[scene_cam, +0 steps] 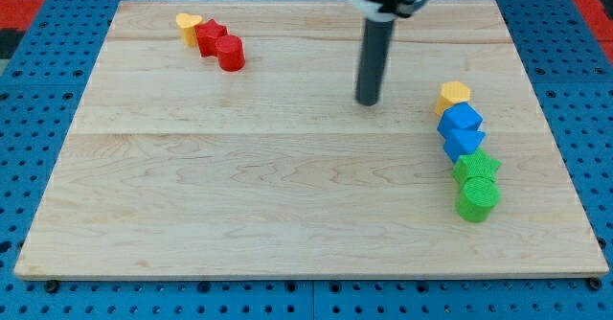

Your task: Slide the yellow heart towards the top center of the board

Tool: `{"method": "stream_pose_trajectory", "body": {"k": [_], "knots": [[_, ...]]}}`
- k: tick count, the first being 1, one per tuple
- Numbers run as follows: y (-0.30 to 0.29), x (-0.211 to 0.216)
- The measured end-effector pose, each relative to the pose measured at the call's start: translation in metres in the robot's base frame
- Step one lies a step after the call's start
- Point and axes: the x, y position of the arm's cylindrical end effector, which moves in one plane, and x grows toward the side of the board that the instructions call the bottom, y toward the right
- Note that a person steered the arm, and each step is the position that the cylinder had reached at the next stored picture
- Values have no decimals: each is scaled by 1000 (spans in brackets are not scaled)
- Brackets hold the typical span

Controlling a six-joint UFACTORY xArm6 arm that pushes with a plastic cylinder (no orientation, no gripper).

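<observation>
The arm was cut off by the view's top edge, so only its grey end showed above the rod; the yellow heart (188, 25) was partly hidden behind the red block (211, 35) touching it. The green block (476, 167) was partly covered by the green cylinder (477, 199); its star shape could still be told.

A pale wooden board (287, 186) lies evenly lit on a blue perforated surface (38, 90) — red edging at the corners.

Small yellow heart-shaped block (188, 25): flat on wooden surface (287, 167), view's top-left corner, touching red block (211, 35).
</observation>
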Motion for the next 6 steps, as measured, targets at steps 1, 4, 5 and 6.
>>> {"method": "stream_pose_trajectory", "body": {"k": [1,4,5,6], "knots": [[-70,-1],[-254,-100],[-270,-126],[-242,-138]]}}
